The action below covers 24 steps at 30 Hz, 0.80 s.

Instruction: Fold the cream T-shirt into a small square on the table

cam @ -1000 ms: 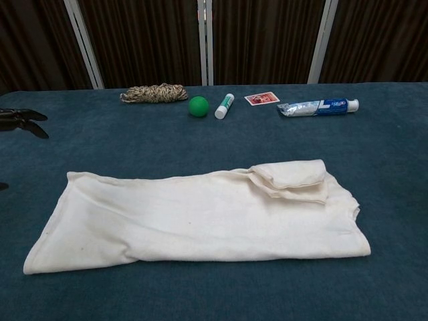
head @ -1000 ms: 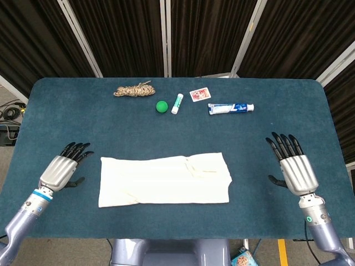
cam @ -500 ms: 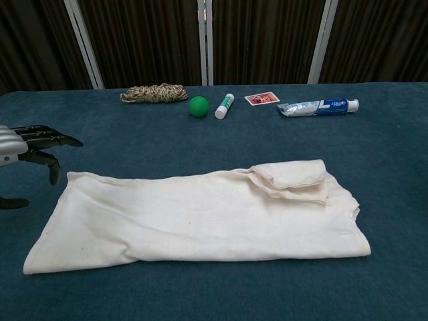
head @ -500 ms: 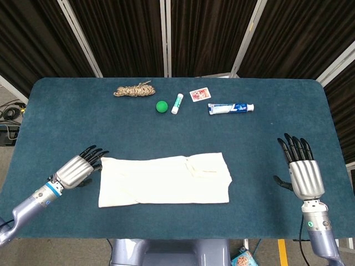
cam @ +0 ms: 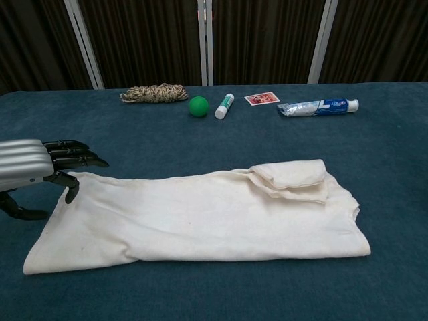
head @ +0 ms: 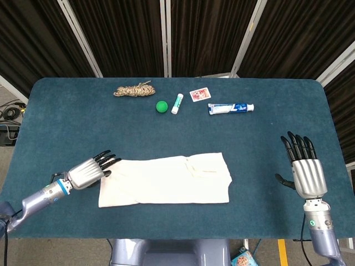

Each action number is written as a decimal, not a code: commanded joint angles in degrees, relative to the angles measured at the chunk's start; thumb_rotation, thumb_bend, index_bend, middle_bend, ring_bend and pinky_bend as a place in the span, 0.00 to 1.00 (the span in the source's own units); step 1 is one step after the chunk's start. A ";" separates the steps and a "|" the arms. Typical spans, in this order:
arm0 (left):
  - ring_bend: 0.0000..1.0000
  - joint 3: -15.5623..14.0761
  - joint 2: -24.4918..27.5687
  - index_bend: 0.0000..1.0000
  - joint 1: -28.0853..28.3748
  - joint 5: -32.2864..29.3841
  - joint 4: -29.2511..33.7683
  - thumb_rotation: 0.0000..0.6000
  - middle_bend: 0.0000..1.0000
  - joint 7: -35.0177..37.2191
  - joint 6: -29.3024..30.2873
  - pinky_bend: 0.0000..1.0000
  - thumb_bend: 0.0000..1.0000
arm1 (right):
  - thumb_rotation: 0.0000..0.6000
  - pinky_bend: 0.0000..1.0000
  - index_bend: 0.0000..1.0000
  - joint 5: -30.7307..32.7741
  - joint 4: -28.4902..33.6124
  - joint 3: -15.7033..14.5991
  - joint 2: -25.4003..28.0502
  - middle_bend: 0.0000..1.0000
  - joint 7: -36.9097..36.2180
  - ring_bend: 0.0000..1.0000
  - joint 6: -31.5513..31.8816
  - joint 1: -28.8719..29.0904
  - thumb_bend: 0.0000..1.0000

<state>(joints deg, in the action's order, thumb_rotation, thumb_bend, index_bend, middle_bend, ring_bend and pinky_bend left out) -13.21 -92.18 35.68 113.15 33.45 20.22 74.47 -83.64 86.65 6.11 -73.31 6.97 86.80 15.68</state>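
Left hand (head: 89, 172) open, empty, fingertips at shirt (head: 166, 180) left edge. Right hand (head: 306, 173) open, spread, well apart over tabletop (head: 66, 122).

No text, brand or number could be read: the toothpaste tube (cam: 317, 107) bore blue and red print too small to make out, the small card (cam: 261, 98) showed only a red pattern, and the white stick (cam: 224, 105) showed no legible label.

Chest view cuts off the left hand (cam: 30, 166) — wrist unseen.
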 commanded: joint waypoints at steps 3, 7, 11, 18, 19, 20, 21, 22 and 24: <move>0.00 -1.44 -1.66 0.45 0.43 0.43 -2.93 1.00 0.00 0.70 1.18 0.00 0.30 | 1.00 0.00 0.00 -0.14 -0.05 0.40 0.05 0.00 -0.28 0.00 -0.14 -0.24 0.00; 0.00 -2.51 -2.42 0.44 0.41 0.77 -4.74 1.00 0.00 0.31 1.65 0.00 0.30 | 1.00 0.00 0.00 -0.25 -0.06 0.70 0.12 0.00 -0.48 0.00 -0.27 -0.42 0.00; 0.00 -3.06 -3.23 0.42 0.37 0.51 -6.07 1.00 0.00 0.64 1.75 0.00 0.30 | 1.00 0.00 0.00 -0.38 -0.07 1.01 0.10 0.00 -0.61 0.00 -0.31 -0.58 0.00; 0.00 -3.66 -5.04 0.40 0.16 -0.28 -8.52 1.00 0.00 1.47 1.68 0.00 0.30 | 1.00 0.00 0.00 -0.34 -0.01 1.51 0.17 0.00 -0.92 0.00 -0.55 -0.85 0.00; 0.00 -3.71 -5.21 0.40 0.14 -0.39 -8.80 1.00 0.00 1.49 1.64 0.00 0.30 | 1.00 0.00 0.00 -0.38 -0.01 1.55 0.16 0.00 -0.92 0.00 -0.54 -0.89 0.00; 0.00 -3.75 -5.39 0.40 0.13 -0.50 -9.11 1.00 0.00 1.46 1.63 0.00 0.30 | 1.00 0.00 0.00 -0.44 -0.01 1.59 0.16 0.00 -0.91 0.00 -0.54 -0.91 0.00; 0.00 -3.78 -5.56 0.40 0.11 -0.61 -9.35 1.00 0.00 1.52 1.65 0.00 0.30 | 1.00 0.00 0.00 -0.48 -0.03 1.63 0.15 0.00 -0.91 0.00 -0.55 -0.94 0.00; 0.00 -3.78 -5.68 0.40 0.09 -0.71 -9.48 1.00 0.00 1.62 1.67 0.00 0.30 | 1.00 0.00 0.00 -0.51 -0.04 1.66 0.13 0.00 -0.90 0.00 -0.56 -0.94 0.00; 0.00 -3.76 -5.97 0.40 0.00 -0.96 -9.74 1.00 0.00 1.92 1.82 0.00 0.30 | 1.00 0.00 0.00 -0.58 -0.05 1.71 0.13 0.00 -0.88 0.00 -0.59 -0.98 0.00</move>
<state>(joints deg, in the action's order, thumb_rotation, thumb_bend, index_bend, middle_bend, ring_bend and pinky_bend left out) -16.97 -98.05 35.73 112.28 23.80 22.04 76.22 -84.22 86.60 7.83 -73.18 6.08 86.22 14.70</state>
